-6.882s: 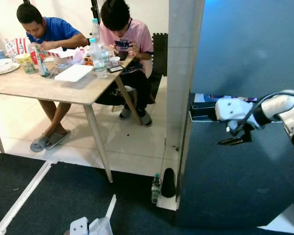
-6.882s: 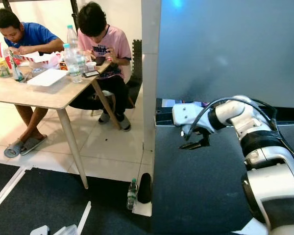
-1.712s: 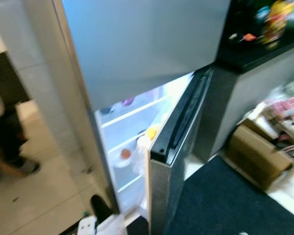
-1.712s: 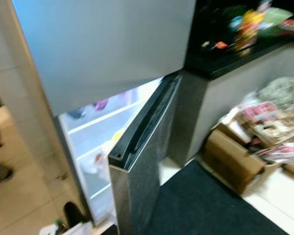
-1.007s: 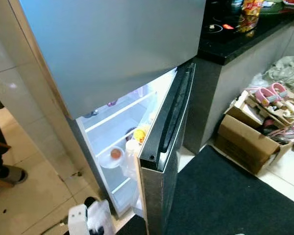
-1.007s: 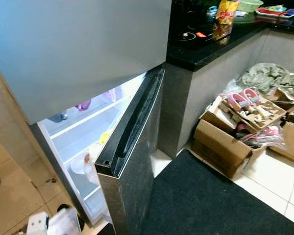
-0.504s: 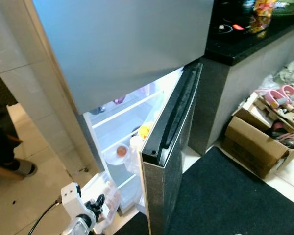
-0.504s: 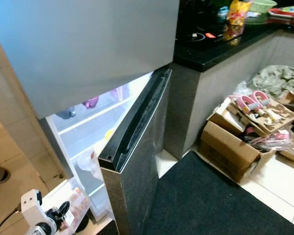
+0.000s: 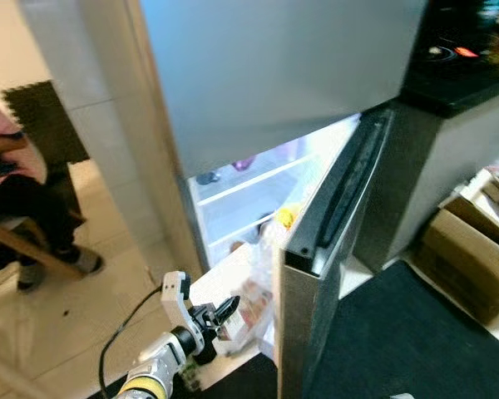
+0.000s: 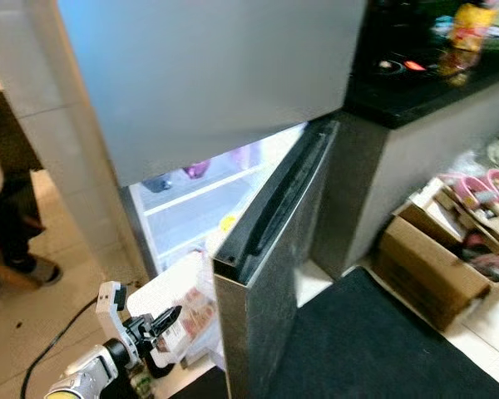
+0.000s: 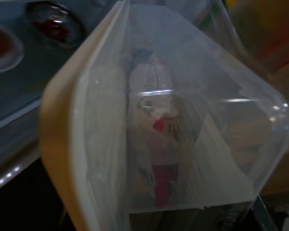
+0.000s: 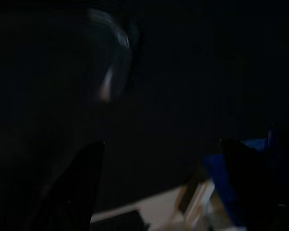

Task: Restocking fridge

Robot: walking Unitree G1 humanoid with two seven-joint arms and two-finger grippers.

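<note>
The left arm reaches forward and up from low down, its left gripper [image 9: 224, 312] pinching a clear plastic box [image 9: 248, 293] of packaged food, held just in front of the open fridge [image 9: 258, 199], beside the fridge door [image 9: 337, 241]. The right gripper [image 12: 159, 159] hangs in the dark, its black fingers [image 12: 82, 168] spread apart.

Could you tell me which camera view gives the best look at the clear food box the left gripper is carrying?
The left wrist view: the clear food box is close up, with a packet visible inside. In the head views it is a small, blurred shape held by the left gripper before the open fridge. The right wrist view is too dark.
</note>
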